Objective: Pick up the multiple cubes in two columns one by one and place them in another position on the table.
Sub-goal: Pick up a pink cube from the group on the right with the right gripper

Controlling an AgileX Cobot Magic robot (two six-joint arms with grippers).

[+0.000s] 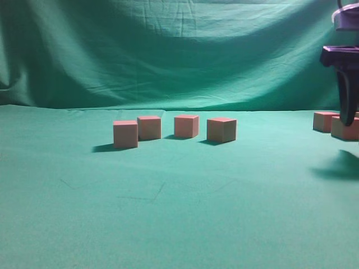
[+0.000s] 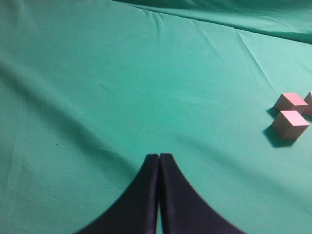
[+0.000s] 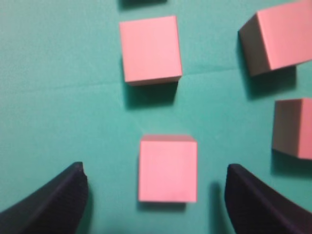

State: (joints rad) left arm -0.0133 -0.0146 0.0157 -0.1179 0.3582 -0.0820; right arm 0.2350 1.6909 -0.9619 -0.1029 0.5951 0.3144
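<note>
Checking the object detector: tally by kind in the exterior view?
cubes: 6, four in the middle, two at the right edge; more may be cut off there
right gripper: 1
Total: 7

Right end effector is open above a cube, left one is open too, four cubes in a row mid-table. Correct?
One slip: the left end effector is shut, not open. The left wrist view shows its fingers pressed together over bare table. The rest holds: the right end effector is open with a cube between its fingers, and the exterior view shows four cubes in a row mid-table.
</note>
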